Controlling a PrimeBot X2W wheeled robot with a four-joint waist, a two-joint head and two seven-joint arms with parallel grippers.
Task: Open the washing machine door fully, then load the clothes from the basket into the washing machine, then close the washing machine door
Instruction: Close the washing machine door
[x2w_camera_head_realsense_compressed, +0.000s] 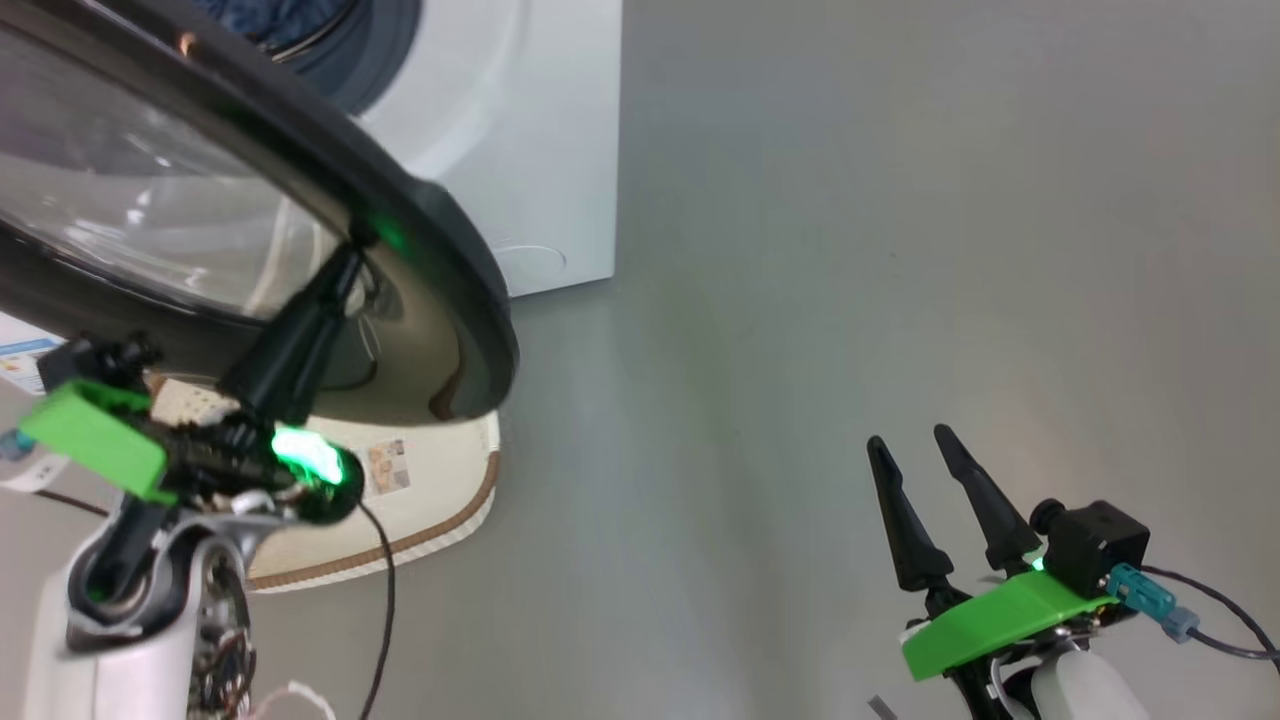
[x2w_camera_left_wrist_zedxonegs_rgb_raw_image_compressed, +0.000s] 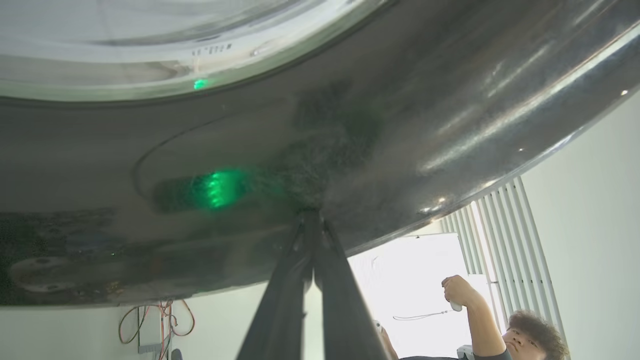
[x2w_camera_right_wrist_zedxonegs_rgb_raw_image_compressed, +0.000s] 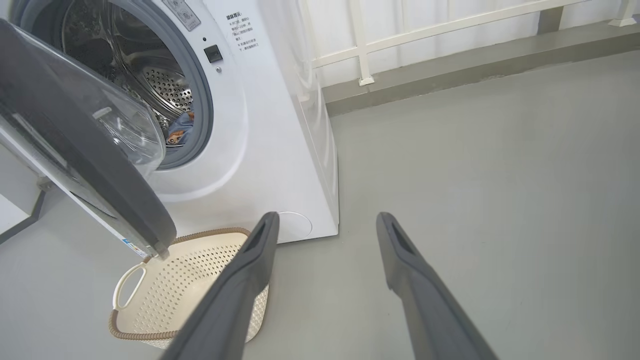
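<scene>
- Head view: my left pincer (x2w_camera_head_realsense_compressed: 352, 258), fingers pressed together and empty, touches the washing machine door (x2w_camera_head_realsense_compressed: 440, 230). The basket (x2w_camera_head_realsense_compressed: 455, 500) sits just beyond my wrist. My right pincer (x2w_camera_head_realsense_compressed: 910, 440) is spread wide, empty, well apart.
- Left wrist view: my tips meet the door's glossy dark ring.
- Right wrist view: ahead-left of my parted fingers stands the washing machine (x2w_camera_right_wrist_zedxonegs_rgb_raw_image_compressed: 280, 150), its door ajar and the clothes (x2w_camera_right_wrist_zedxonegs_rgb_raw_image_compressed: 177, 131) in its drum.

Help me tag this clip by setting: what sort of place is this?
Likely a laundry corner set up in a lab or test room: a white washing machine stands on a bare grey floor with a cream basket in front, and loose wires hang on a pale wall.
</scene>
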